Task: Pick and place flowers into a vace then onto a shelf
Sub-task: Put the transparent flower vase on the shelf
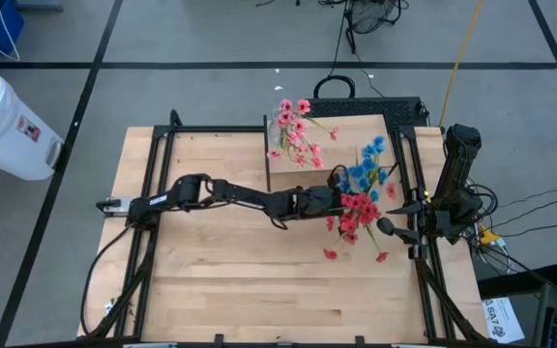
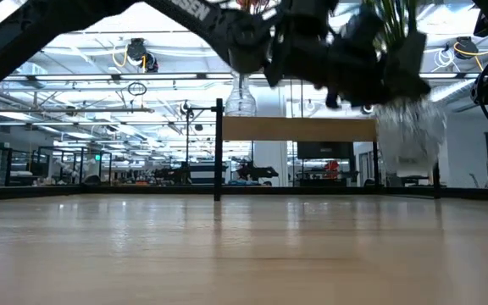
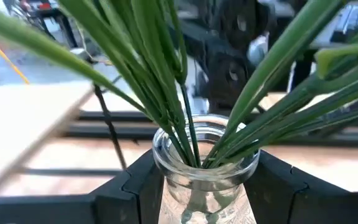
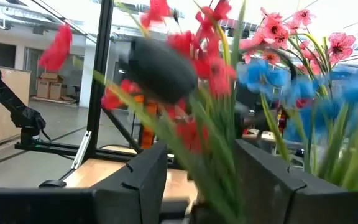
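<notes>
No text, label or number can be read with certainty in any view.

High view: overhead, straight down, whole tabletop (image 1: 249,280) in frame plus both arms and surrounding floor. Left arm reaches across from picture-left; right arm sits at the right edge.

Low view: at tabletop (image 2: 244,254) level, facing across into the room; shelf (image 2: 299,129) seen edge-on at the far side, arms enter from above.

Left wrist view: very close, looking down at the glass vase (image 3: 205,163) mouth and green stems, between its own fingers (image 3: 126,190).

Right wrist view: close, level, facing into the flowers (image 4: 272,68) past its own fingers (image 4: 145,177).

Shared: flowers (image 1: 361,193) show in high and both wrist views; shelf (image 1: 288,169) in high and low.
</notes>
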`<state>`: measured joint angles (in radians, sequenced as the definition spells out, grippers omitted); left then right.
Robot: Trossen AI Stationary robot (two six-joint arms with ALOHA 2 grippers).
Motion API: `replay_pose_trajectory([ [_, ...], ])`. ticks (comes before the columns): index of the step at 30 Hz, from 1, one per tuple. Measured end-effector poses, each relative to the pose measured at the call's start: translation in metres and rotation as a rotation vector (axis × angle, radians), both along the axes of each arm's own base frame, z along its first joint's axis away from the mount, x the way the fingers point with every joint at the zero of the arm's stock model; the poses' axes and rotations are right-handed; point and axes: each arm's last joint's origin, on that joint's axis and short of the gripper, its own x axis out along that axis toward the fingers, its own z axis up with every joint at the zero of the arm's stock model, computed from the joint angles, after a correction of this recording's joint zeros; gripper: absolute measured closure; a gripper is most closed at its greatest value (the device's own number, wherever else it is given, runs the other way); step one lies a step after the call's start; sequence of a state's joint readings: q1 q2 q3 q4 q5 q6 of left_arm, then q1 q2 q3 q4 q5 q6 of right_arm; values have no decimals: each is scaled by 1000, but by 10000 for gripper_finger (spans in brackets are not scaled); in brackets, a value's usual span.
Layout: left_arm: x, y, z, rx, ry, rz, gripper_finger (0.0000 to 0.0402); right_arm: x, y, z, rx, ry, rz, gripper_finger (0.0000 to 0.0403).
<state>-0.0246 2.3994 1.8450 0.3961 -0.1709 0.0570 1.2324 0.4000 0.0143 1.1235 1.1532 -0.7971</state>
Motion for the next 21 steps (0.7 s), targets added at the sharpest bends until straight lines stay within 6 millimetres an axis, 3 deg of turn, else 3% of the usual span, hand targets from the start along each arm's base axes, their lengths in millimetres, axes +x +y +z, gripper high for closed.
replay_pose_trajectory([
  [8, -9, 8, 36, 70, -13, 35, 216, 0, 0, 0, 0, 0, -1, 225],
  [21, -24, 56, 77, 104, -39, 165, 216, 0, 0, 0, -7, 2, 0, 225],
])
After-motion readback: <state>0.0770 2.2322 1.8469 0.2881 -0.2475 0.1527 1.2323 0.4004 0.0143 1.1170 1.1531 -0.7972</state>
